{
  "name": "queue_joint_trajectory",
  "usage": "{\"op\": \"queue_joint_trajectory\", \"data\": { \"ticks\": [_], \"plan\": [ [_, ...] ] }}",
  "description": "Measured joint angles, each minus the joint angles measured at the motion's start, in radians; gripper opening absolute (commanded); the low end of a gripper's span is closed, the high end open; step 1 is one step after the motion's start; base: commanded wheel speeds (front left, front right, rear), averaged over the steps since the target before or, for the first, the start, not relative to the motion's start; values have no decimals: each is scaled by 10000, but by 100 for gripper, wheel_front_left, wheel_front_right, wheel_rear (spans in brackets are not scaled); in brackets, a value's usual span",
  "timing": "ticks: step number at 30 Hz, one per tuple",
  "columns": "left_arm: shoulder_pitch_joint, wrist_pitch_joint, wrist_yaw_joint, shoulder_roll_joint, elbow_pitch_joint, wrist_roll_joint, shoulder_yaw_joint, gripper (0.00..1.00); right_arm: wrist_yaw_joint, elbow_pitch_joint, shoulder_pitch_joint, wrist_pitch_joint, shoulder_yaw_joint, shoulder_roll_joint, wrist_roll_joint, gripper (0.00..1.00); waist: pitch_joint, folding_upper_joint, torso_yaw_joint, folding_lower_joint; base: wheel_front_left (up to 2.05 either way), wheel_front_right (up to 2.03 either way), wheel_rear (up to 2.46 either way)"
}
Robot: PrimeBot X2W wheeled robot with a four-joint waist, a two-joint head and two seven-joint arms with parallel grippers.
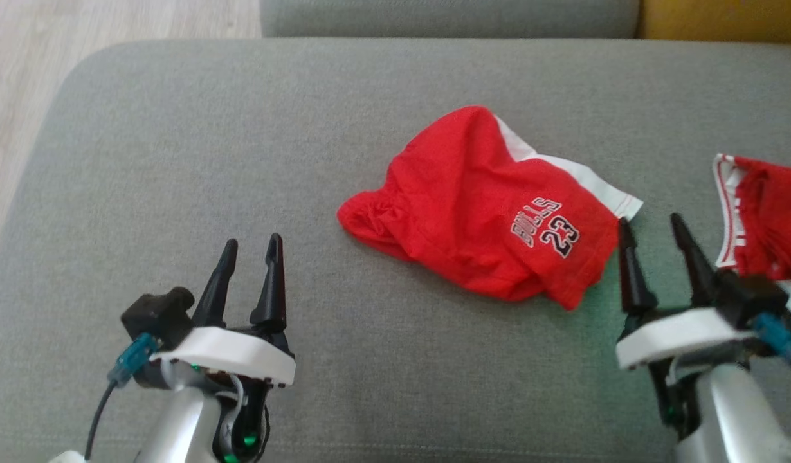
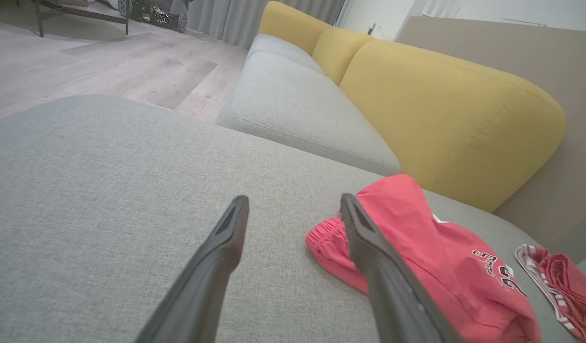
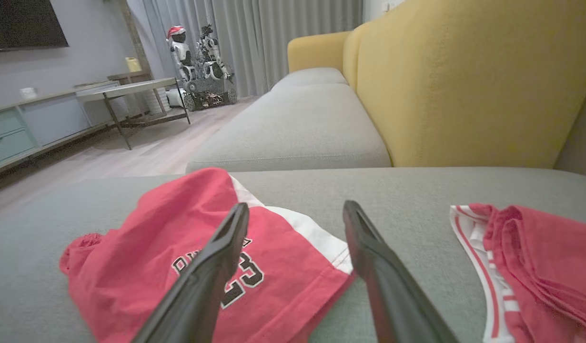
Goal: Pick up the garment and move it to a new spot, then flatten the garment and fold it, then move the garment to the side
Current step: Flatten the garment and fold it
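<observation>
Hovering left hand (image 1: 253, 241) and right hand (image 1: 651, 220) open either side of the crumpled garment (image 1: 479, 206), we're poised to grab it.

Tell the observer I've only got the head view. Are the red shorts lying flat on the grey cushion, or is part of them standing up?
Observer: Not flat. In the left wrist view the red shorts rise into a hump at the end toward the yellow backrest.
Operator: How does the right tool line up with them?
Observer: In the right wrist view the right tool is open, and the shorts' white-trimmed hem corner shows in the gap between its fingers.
Operator: What's beyond the sofa?
Observer: The right wrist view shows a low table and a small robot in a red hat by grey curtains.
</observation>
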Motion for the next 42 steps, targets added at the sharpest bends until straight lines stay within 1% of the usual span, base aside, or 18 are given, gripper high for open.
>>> {"op": "queue_joint_trajectory", "data": {
  "ticks": [3, 7, 11, 12, 19, 26, 27, 28, 29, 32, 36, 37, 42],
  "plan": [
    [-129, 0, -201, -157, 98, 159, 228, 100, 0, 656, -671, 479, -428, -2, 117, 100, 220, 0, 116, 0, 0, 0, 0],
    [-298, -2, -410, -232, 276, 314, 276, 100, 0, 1854, -1620, 1185, -1014, -2, 360, 100, 507, 0, 257, 0, 0, 0, 0],
    [-432, -2, -535, -297, 378, 374, 372, 100, 0, 2951, -2352, 1482, -1638, -38, 449, 100, 742, 0, 428, 0, 0, 0, 0],
    [-432, -2, -535, -297, 378, 374, 372, 100, 0, 2951, -2352, 1482, -1638, -38, 449, 100, 742, 0, 428, 0, 0, 0, 0],
    [-664, -2, -585, -311, 512, 403, 408, 100, 0, 4523, -3470, 1720, -2222, -217, 629, 100, 1099, 0, 630, 0, 0, 0, 0],
    [-830, -2, -571, -320, 518, 359, 213, 100, 0, 5511, -4018, 1795, -2075, -341, 1007, 100, 1262, 0, 687, 0, 0, 0, 0],
    [-830, -2, -569, -324, 529, 359, 205, 100, 0, 5611, -4068, 1804, -1948, -384, 1070, 49, 1262, 0, 686, 0, 0, 0, 0],
    [-830, -2, -568, -326, 550, 359, 205, 100, 0, 5651, -4093, 1801, -1831, -428, 1143, 4, 1258, 0, 684, 0, 0, 0, 0],
    [-830, -2, -566, -326, 562, 359, 205, 100, 0, 5670, -4096, 1772, -1685, -476, 1220, 0, 1250, 0, 680, 0, 0, 0, 0],
    [-831, 0, -562, -326, 610, 359, 205, 100, 0, 5693, -4095, 1524, -1200, -640, 1342, 0, 1183, 0, 657, 0, 0, 0, 0],
    [-831, -2, -560, -328, 662, 280, 203, 100, 0, 5405, -4156, 936, -431, -905, 1342, 0, 1036, 0, 610, 0, 0, 0, 0],
    [-831, -2, -560, -328, 681, 251, 194, 100, 0, 5076, -4315, 558, 50, -1131, 1223, 0, 934, 0, 586, 0, 0, 0, 0],
    [-825, -2, -500, -332, 686, 84, 130, 100, 0, 3841, -4983, -194, 1392, -1737, 800, 0, 610, 0, 548, 0, 0, 0, 0]
  ]
}}
